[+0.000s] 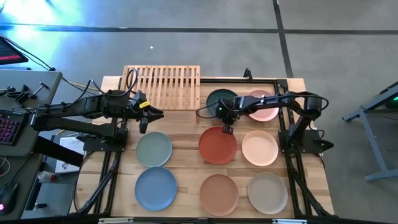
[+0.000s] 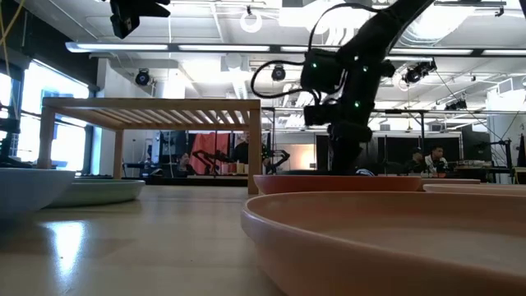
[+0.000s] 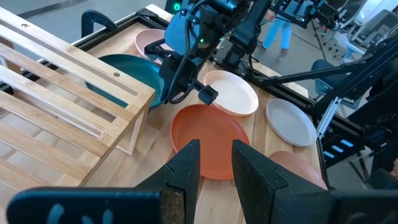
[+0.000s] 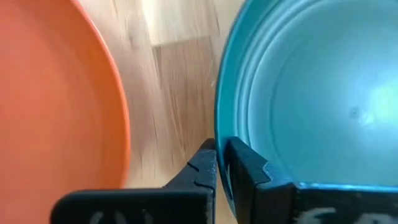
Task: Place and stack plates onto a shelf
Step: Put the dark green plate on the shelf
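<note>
The right gripper [image 4: 217,163] has its two dark fingers pinched together on the rim of the dark teal plate [image 4: 311,93]. That plate is round, smooth and not shiny, with a low edge. It lies on the table [image 1: 183,134] just beside the shelf [image 1: 165,87], at the far side. The terracotta red plate [image 1: 217,145] lies close by, on the near side of the gripper.

The left gripper [image 3: 216,163] hangs above the table near the shelf's front edge. Its fingers are a little apart and hold nothing.

From above you can see all the plates at once. The pink plate [image 1: 264,104] is next to the teal one. The peach plate [image 1: 260,148] is beside the red one. The sage green plate [image 1: 153,149] and the blue plate [image 1: 155,188] lie on the left. The tan-orange plate [image 1: 219,194] and the beige plate [image 1: 267,192] lie at the near edge. The shelf is light wood with slats, and no plate is on it.

The right wrist view shows the pinch up close, which the view from above cannot. The low view shows the shelf's short legs and the right arm [image 2: 349,90] reaching down behind the plates.
</note>
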